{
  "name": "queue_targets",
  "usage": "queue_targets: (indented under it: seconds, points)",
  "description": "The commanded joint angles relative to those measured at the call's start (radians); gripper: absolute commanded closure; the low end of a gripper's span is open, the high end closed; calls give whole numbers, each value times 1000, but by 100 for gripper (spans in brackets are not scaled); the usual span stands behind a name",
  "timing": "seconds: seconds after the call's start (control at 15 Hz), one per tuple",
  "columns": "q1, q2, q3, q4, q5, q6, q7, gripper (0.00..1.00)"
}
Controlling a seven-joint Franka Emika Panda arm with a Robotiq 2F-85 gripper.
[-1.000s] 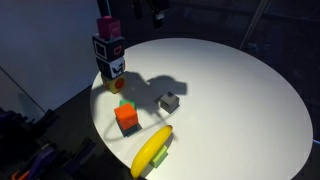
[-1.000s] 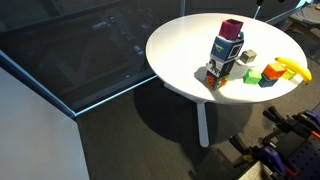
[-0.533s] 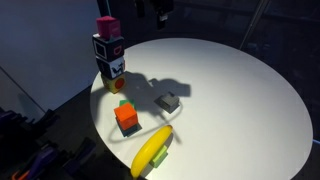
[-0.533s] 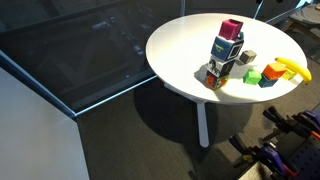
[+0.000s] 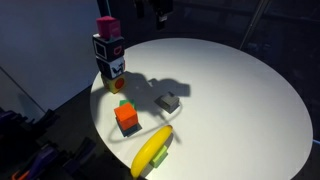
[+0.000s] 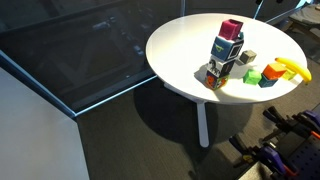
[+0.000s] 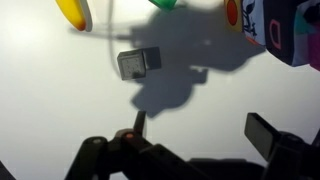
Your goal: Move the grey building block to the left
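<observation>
The grey building block [image 7: 139, 62] sits untouched; our gripper [image 7: 200, 125] hovers above, jaws spread. Next, we judge, a descent onto it.

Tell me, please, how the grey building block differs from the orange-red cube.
The grey building block is dull dark grey; the orange-red cube is bright. The grey building block stands alone, the orange-red cube next to a green piece. Both are small cubes, but the orange-red one sits on a dark blue block.

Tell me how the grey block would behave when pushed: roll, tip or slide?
The grey block is a cube with flat faces, so it probably slides rather than rolls or tips. It looks small and rigid, likely light. The table seems smooth, so it may skid.
</observation>
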Motion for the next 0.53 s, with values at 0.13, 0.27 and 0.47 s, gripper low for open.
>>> queue_targets:
  seconds: [0.13, 0.27, 0.47]
  points:
    - [-4, 37, -9, 39, -9, -28, 2, 0]
    - [-8, 54, -13, 50, -10, -44, -1, 0]
    - [-15, 81, -18, 65, -10, -67, -8, 0]
